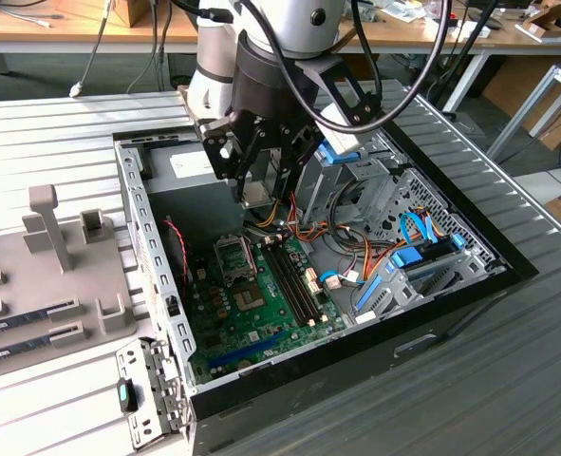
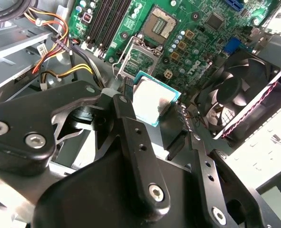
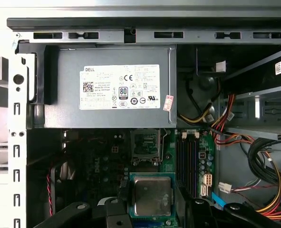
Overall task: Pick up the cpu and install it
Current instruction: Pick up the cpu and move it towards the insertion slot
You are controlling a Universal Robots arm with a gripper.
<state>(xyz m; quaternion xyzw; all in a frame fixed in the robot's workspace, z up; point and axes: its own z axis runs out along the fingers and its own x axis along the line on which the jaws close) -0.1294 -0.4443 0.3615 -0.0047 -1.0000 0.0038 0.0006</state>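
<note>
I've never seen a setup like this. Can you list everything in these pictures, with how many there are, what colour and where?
computer case: one, grey metal, lying open on the table
table: one, pale slatted metal, under the case
motherboard: one, green, inside the case
socket: one, silver frame, empty, on the motherboard
power supply: one, grey, at one end of the case
fan: one, black, beside the motherboard
cables: a bundle, orange, yellow, red and black, inside the case
holder tray: one, grey, at the exterior view's left
cpu: one, silver top with a green edge, held above the motherboard
tool: one, black, shut on the cpu
arm: one, silver and black, over the case
</note>
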